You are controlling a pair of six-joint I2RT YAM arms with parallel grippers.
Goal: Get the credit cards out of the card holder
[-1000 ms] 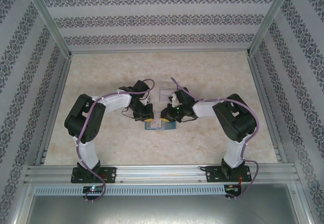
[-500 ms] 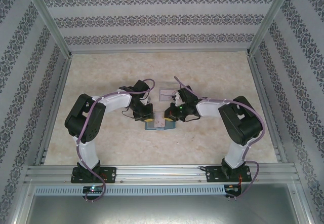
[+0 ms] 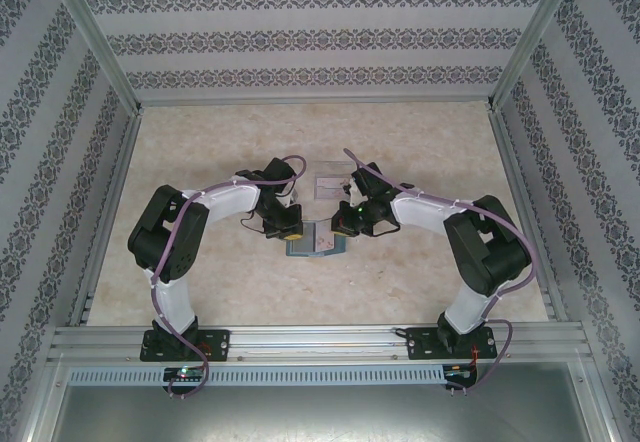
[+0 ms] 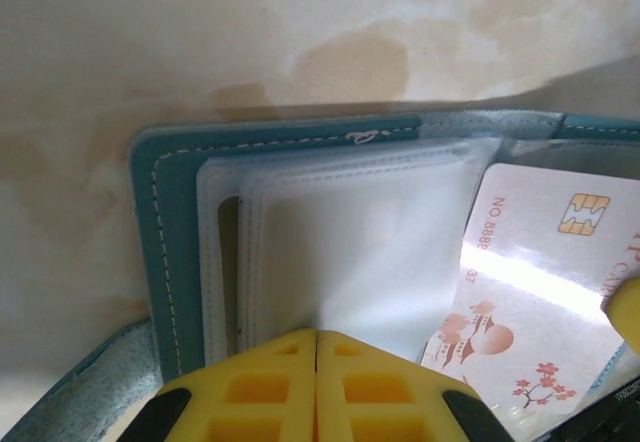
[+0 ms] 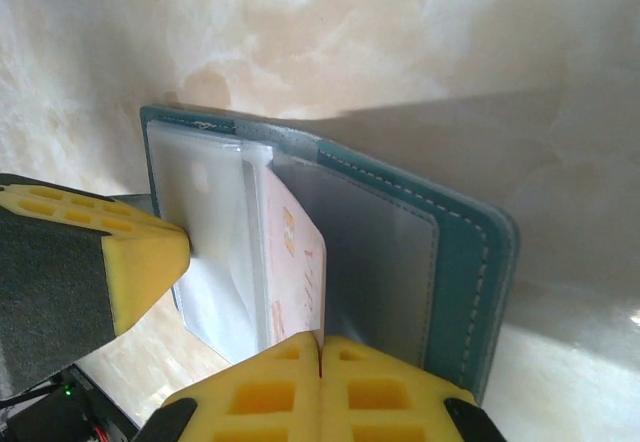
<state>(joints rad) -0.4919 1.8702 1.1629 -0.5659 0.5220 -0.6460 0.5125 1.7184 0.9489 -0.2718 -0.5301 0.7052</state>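
Task judged partway. Card holder (image 3: 315, 244) is laid open on table (image 3: 200, 162); one pale card is seen fully out of it. Another pale card (image 4: 540, 292) is seen part-exposed inside holder, chip end showing, between clear sleeves (image 4: 340, 232) and holder's grey inner pocket. Dark card can't be made out.

Left gripper (image 4: 317, 382) is closed on sleeve leaf at holder's edge, prob. pinning it. Right gripper (image 5: 320, 387) is closed on pale card's edge, approx. mid-holder.

Left to do: 2nd card drawn clear.

top: overhead, looking down | wrists: close-up, opposite sides | shared: card holder (image 4: 165, 212)
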